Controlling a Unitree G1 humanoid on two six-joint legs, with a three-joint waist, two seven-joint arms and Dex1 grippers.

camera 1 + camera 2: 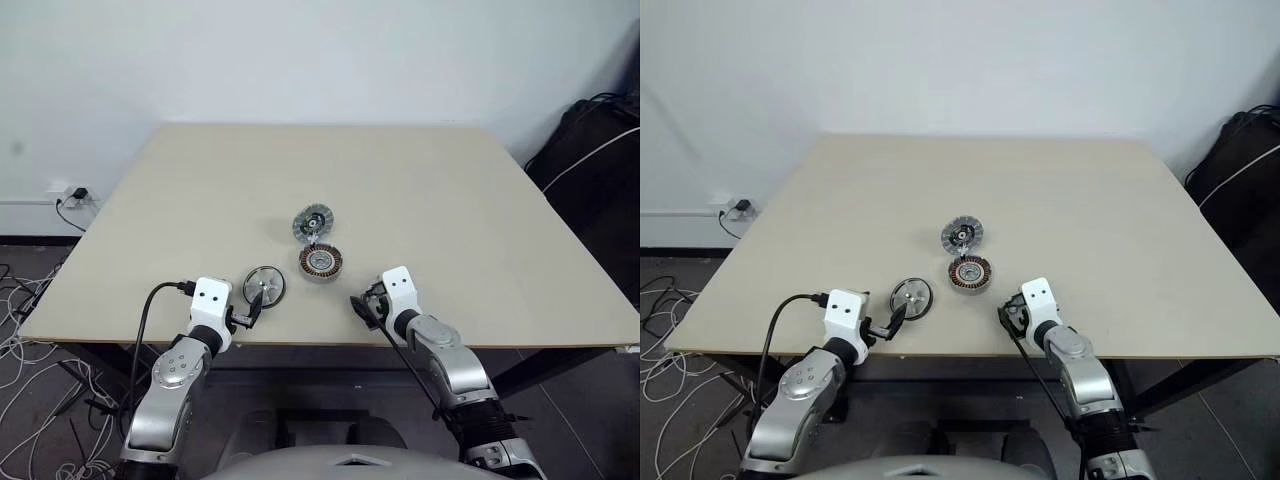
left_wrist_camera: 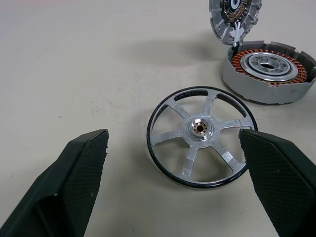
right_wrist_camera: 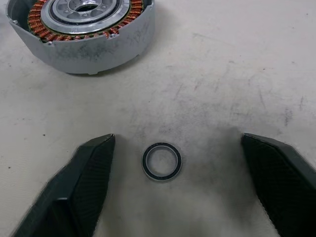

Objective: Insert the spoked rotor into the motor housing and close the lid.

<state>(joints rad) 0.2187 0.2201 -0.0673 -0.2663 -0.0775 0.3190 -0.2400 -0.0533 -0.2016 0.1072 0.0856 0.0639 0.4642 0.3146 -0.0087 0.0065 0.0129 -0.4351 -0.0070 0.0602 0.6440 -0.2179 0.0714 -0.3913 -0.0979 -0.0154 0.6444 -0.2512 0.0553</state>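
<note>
The spoked rotor (image 1: 265,285) lies flat on the table near the front edge, a silvery wheel with a dark rim (image 2: 202,143). My left gripper (image 1: 250,308) is just to the front left of it, open, its fingers (image 2: 74,187) spread to either side of the wheel without gripping it. The motor housing (image 1: 320,262), with copper windings (image 2: 269,69), sits just right of the rotor. The lid (image 1: 312,222) stands tilted open at the housing's far side (image 2: 236,15). My right gripper (image 1: 362,305) is open near the housing's right, its fingers (image 3: 89,177) straddling a small dark ring (image 3: 161,161) on the table.
The beige table (image 1: 450,190) has its front edge just under both grippers. Cables and a wall socket (image 1: 70,195) lie off the left side. A black bag (image 1: 600,140) sits beyond the right edge.
</note>
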